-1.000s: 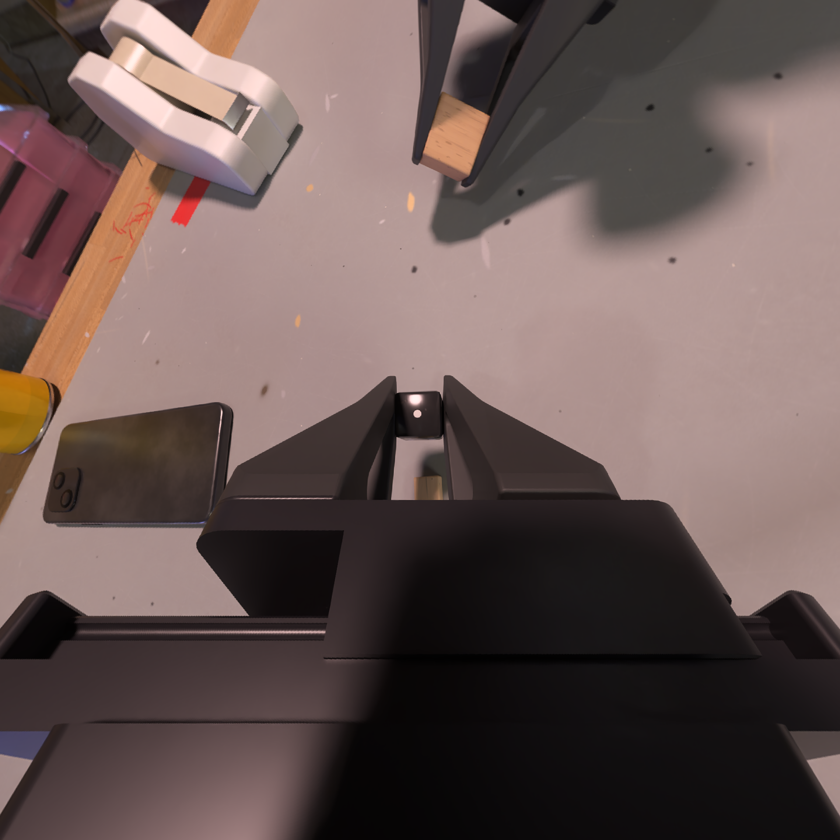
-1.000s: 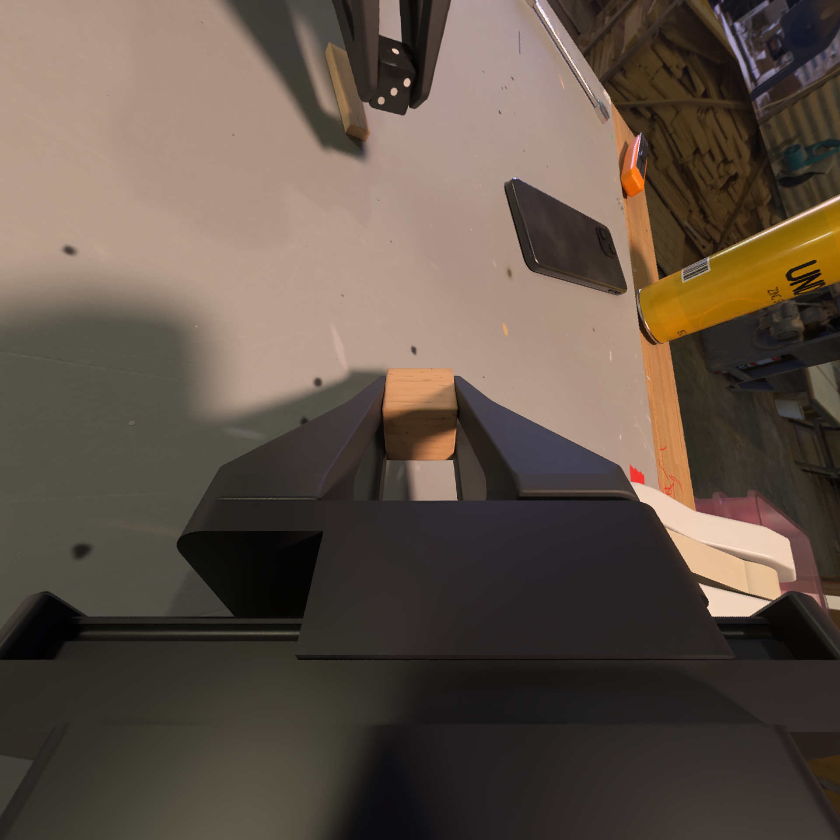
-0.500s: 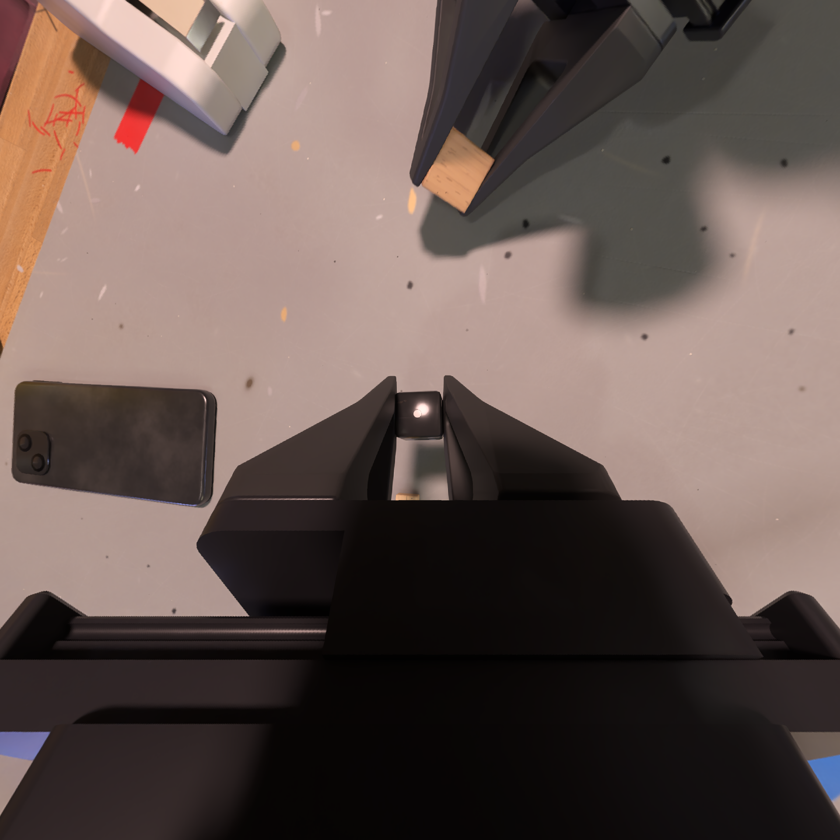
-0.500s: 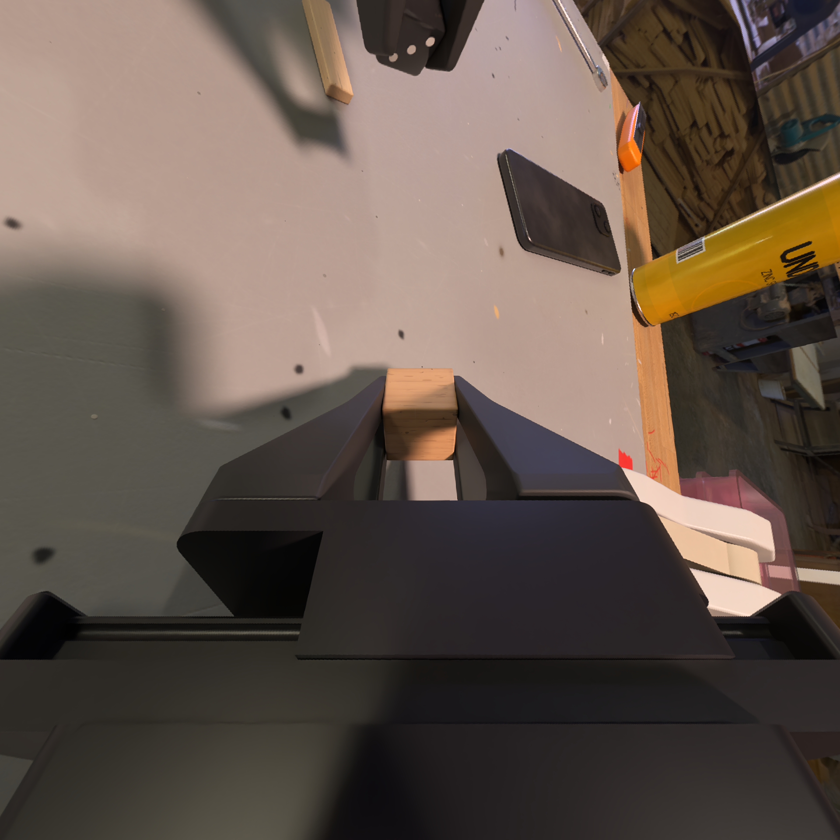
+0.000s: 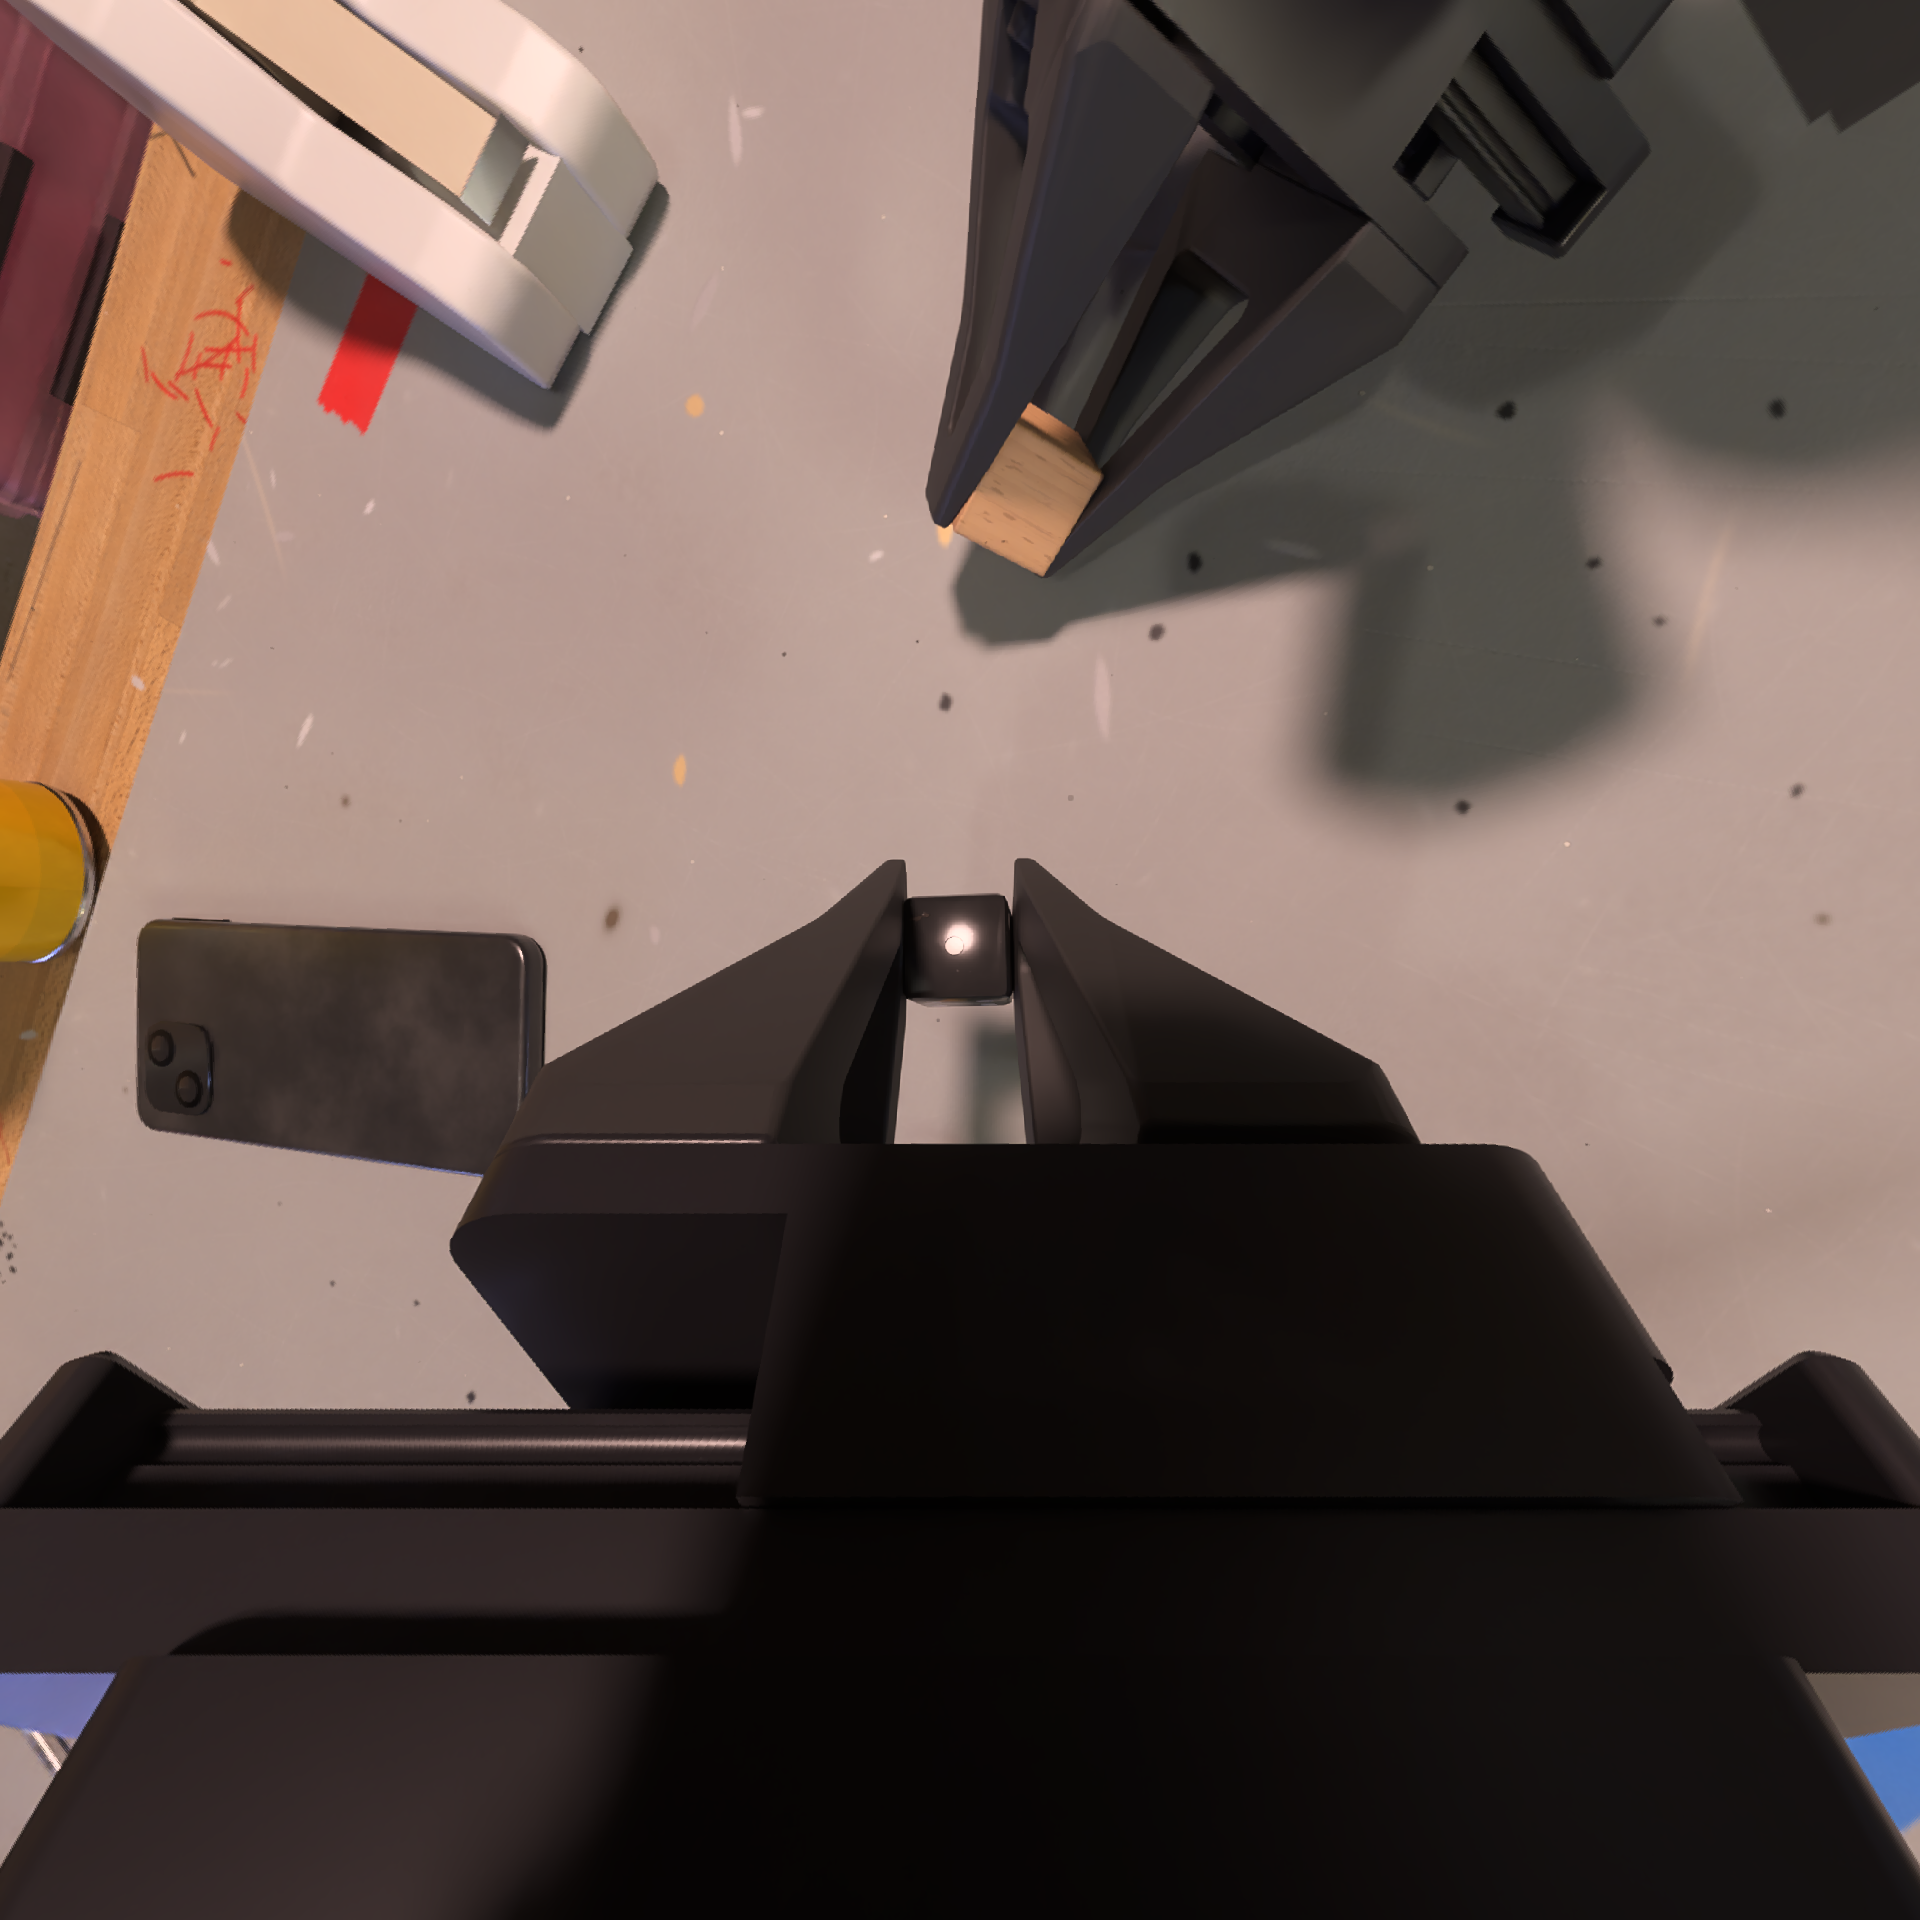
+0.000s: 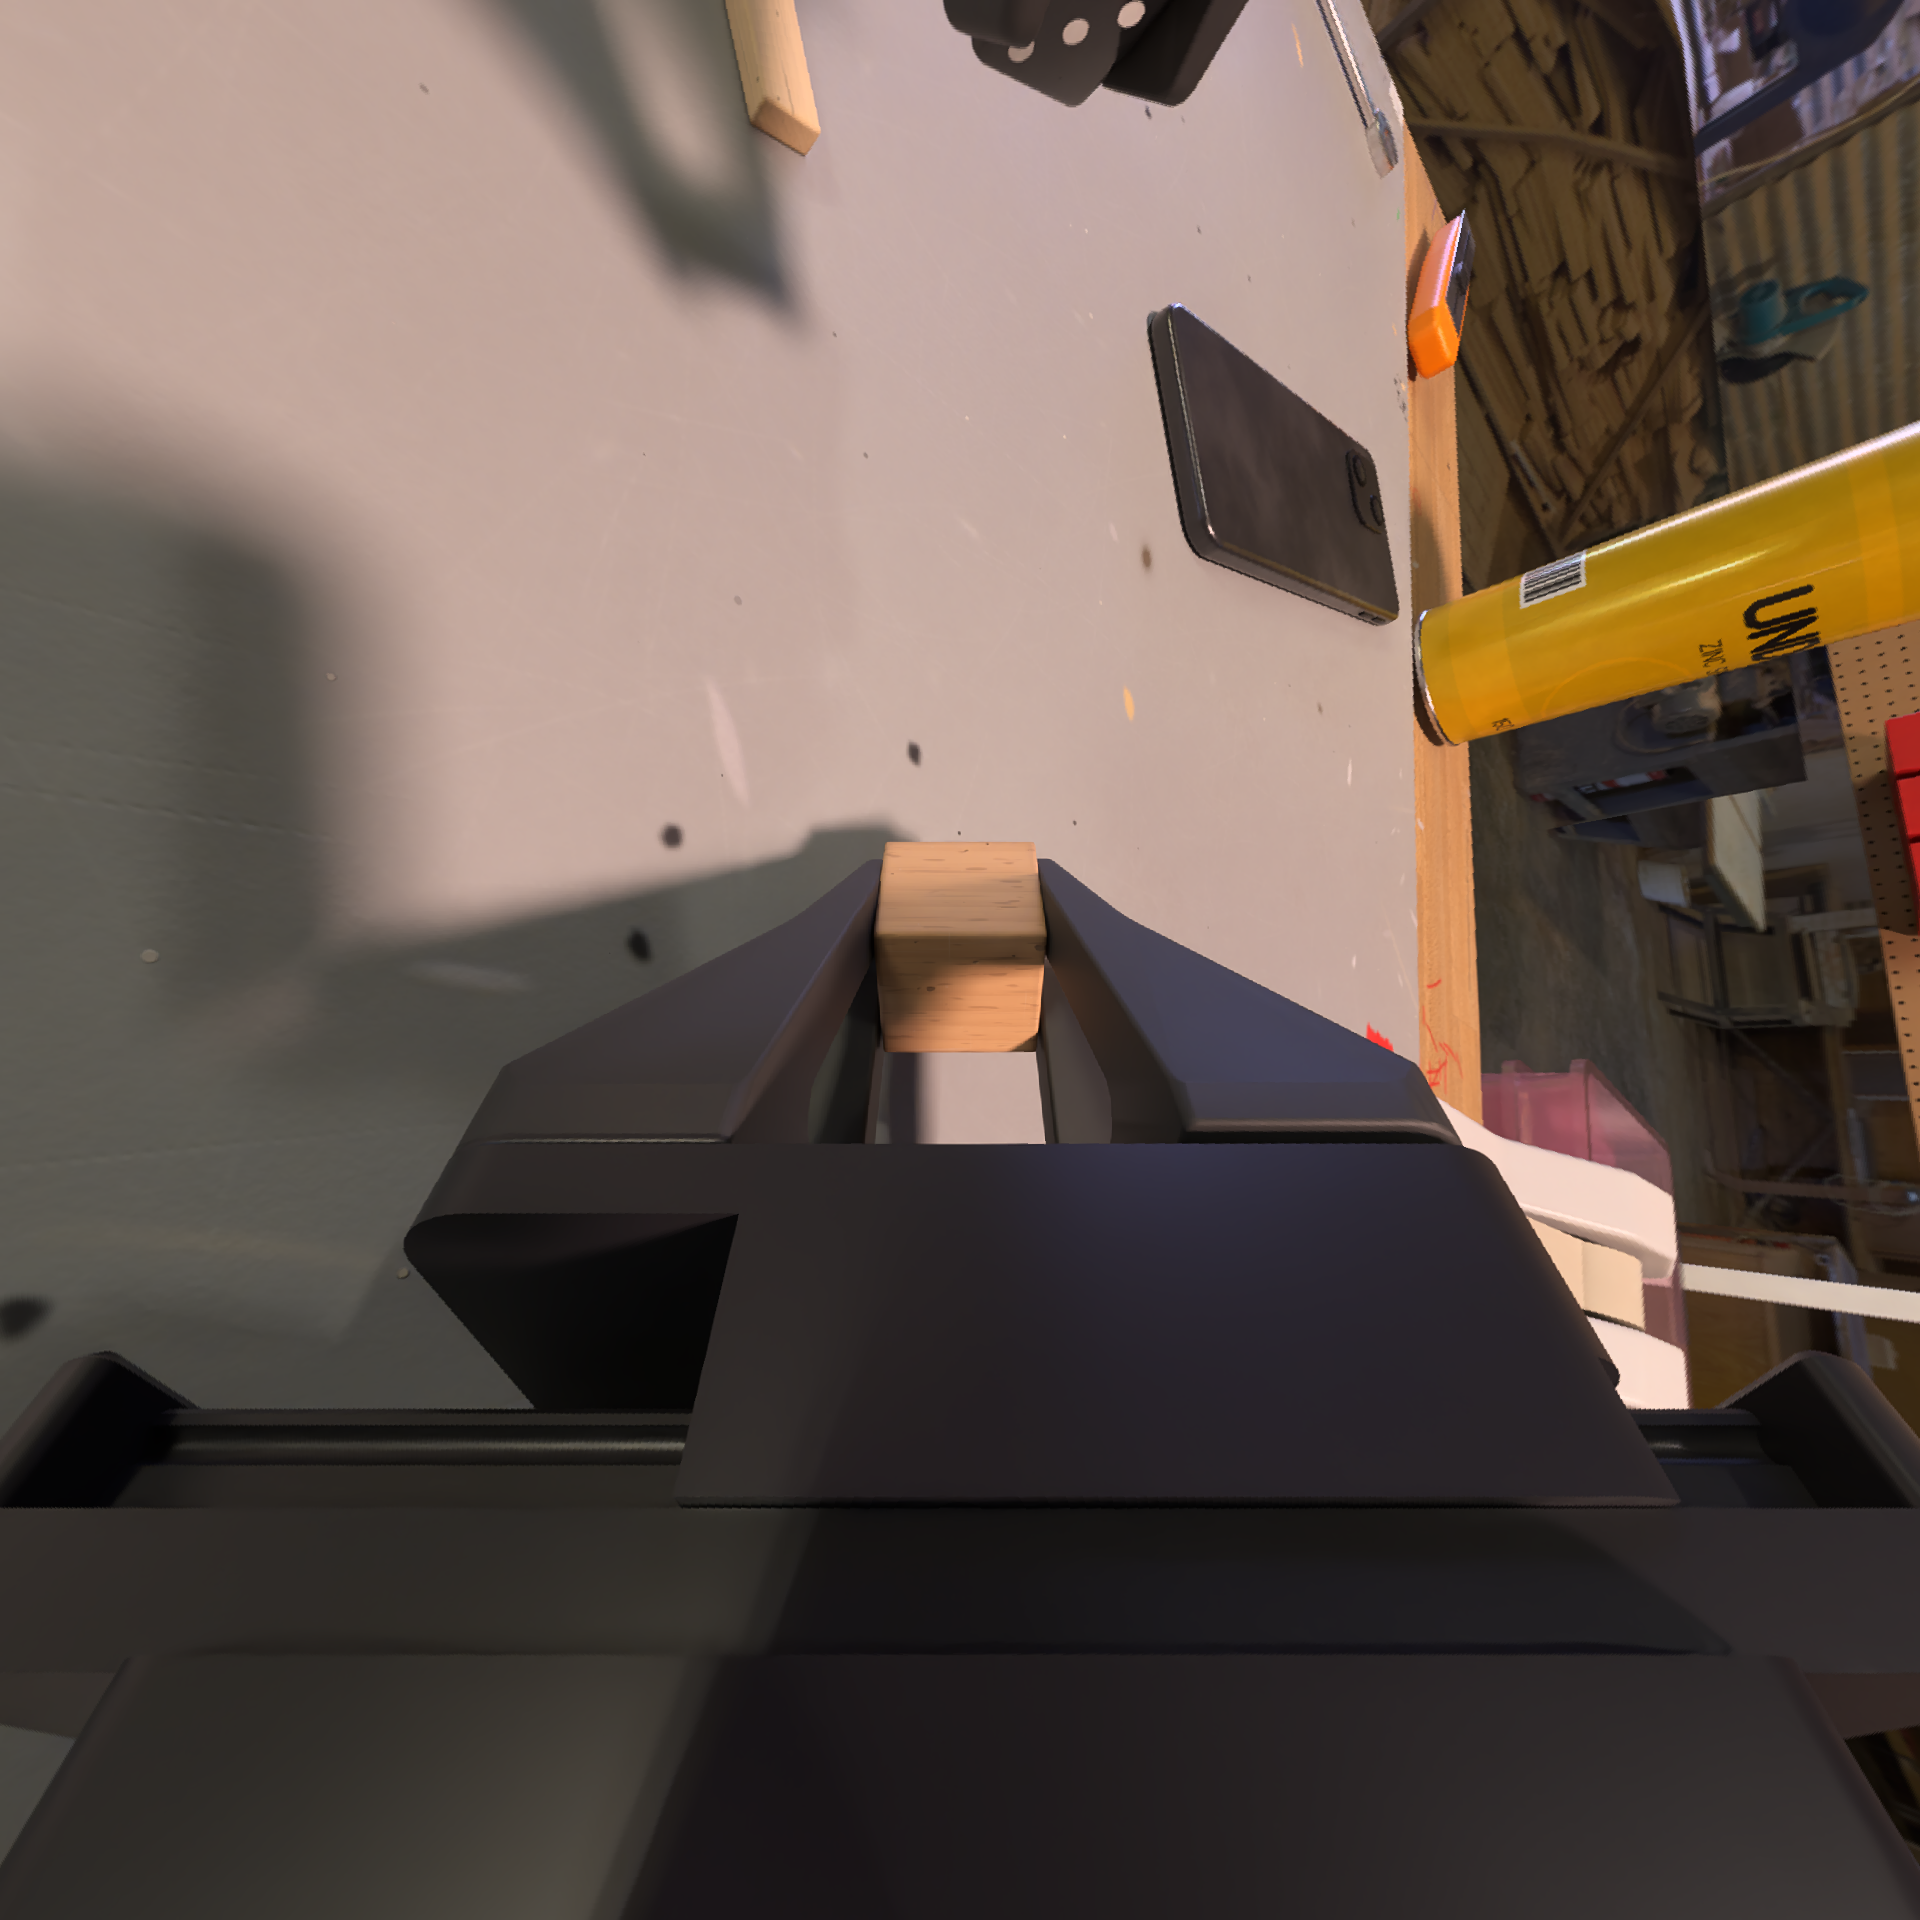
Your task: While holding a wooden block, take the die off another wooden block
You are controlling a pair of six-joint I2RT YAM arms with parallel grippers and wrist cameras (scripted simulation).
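Note:
My left gripper point(image 5: 958, 940) is shut on a black die point(image 5: 957, 951) with white pips and holds it above the grey table. The same die point(image 6: 1060, 36) shows at the top of the right wrist view, clear of the flat wooden block point(image 6: 777, 73) that lies on the table beside it. My right gripper point(image 6: 960, 940) is shut on a small wooden cube point(image 6: 958, 940) and holds it above the table. That cube point(image 5: 1023, 499) also shows in the left wrist view, between the right gripper's fingers point(image 5: 1195, 343).
A black phone point(image 5: 338, 1044) lies left of my left gripper; it also shows in the right wrist view point(image 6: 1273, 473). A white tape dispenser point(image 5: 343, 156), red tape strip point(image 5: 364, 358), yellow can point(image 6: 1662, 597), pink box point(image 5: 52, 291) and orange object point(image 6: 1439, 301) sit along the table's wooden edge point(image 5: 114, 582).
My left gripper has lifted the die up and away from the flat wooden block, which no longer shows under its fingers. The right gripper with its cube now looks closer in the left view.

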